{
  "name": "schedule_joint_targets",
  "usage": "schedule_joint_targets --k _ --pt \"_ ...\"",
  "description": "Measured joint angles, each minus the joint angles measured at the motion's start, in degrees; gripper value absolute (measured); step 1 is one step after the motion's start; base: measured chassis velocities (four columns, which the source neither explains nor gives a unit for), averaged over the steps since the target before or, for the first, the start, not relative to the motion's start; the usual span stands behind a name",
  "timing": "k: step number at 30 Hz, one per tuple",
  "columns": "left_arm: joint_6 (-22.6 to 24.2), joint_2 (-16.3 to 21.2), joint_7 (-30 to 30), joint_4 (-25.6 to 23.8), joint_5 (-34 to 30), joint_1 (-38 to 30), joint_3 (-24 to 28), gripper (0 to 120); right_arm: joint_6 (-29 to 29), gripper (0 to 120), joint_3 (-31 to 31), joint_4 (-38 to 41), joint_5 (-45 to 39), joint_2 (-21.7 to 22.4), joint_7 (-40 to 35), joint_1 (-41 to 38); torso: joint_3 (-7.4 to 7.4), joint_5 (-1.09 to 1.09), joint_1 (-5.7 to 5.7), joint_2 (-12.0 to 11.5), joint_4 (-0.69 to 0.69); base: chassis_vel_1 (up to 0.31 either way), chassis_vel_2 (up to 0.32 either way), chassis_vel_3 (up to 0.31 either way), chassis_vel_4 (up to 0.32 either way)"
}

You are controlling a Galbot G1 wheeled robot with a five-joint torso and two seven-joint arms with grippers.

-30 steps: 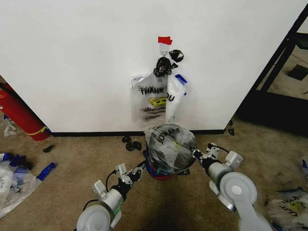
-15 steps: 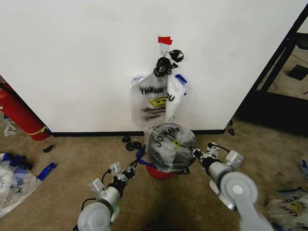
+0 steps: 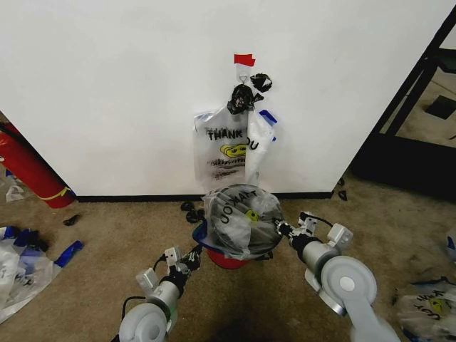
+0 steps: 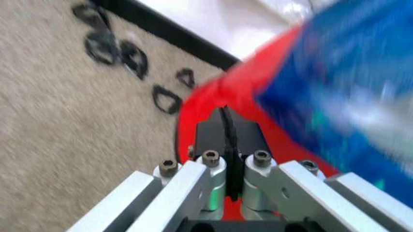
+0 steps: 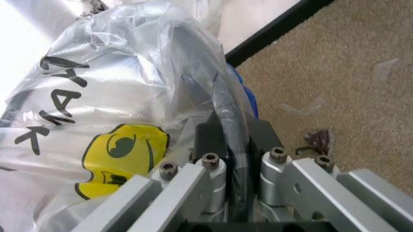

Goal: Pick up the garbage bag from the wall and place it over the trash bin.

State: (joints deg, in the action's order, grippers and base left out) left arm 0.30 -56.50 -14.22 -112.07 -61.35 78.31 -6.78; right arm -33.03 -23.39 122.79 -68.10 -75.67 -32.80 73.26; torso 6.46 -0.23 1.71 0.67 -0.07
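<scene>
A see-through garbage bag [image 3: 239, 217] with black lettering and a yellow smiley [image 5: 119, 159] lies stretched over the top of the trash bin [image 3: 226, 260], whose red base [image 4: 213, 96] shows below. My right gripper [image 3: 279, 229] is at the bin's right side. There the right gripper [image 5: 235, 133] is shut on the plastic and the black rim under it. Low at the bin's left, my left gripper [image 3: 194, 258] is shut; in its wrist view the left gripper [image 4: 225, 116] has nothing showing between its pads, and a blurred blue strip [image 4: 348, 72] is beside it.
More bags of the same kind [image 3: 221, 146] hang on the wall [image 3: 107, 85] under black knotted lumps [image 3: 242, 96] and red tape [image 3: 244, 60]. A red cylinder [image 3: 25, 167] leans at left, a black frame [image 3: 420, 78] stands at right. Black scraps [image 3: 194, 212] and loose bags [image 3: 21, 271] litter the carpet.
The bag has come down lower and flatter over the bin, and bin and bag have shifted slightly left. My left gripper has dropped down and back; the right gripper followed the rim left.
</scene>
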Motion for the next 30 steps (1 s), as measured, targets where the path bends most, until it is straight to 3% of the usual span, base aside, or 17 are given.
schedule_joint_targets --k 5,11,15,26,30 --pt "0.1 1.3 -1.3 -1.2 -1.4 0.3 -2.4 0 0.1 1 -0.1 -0.2 0.7 0.1 0.6 0.2 0.0 0.01 0.0 0.0 0.0 0.0 0.0 0.0 0.0" --pt "0.0 2.7 -3.0 -2.4 -6.0 -0.2 -6.1 20 0.3 1 0.1 -0.3 2.0 0.1 1.5 0.6 0.0 0.0 0.0 0.0 0.01 0.0 0.0 0.0 0.0" --pt "0.5 2.7 -4.1 -4.1 -12.5 -2.7 -8.2 39 0.4 1 0.6 -0.3 3.3 0.0 2.1 1.1 0.0 0.0 0.0 0.0 0.0 0.0 0.0 0.0 0.0" --pt "5.3 1.7 -4.8 -5.4 -24.4 -8.6 -7.3 80 0.3 1 2.5 -0.4 4.5 -0.3 2.6 1.2 0.0 0.0 0.0 0.0 0.01 0.0 0.0 0.0 0.0" --pt "6.1 1.5 -4.7 -4.6 -25.0 -9.1 -6.8 89 0.3 1 2.5 -0.5 4.5 0.0 2.7 1.0 0.0 0.0 0.0 0.0 -0.01 0.0 0.0 0.0 0.0"
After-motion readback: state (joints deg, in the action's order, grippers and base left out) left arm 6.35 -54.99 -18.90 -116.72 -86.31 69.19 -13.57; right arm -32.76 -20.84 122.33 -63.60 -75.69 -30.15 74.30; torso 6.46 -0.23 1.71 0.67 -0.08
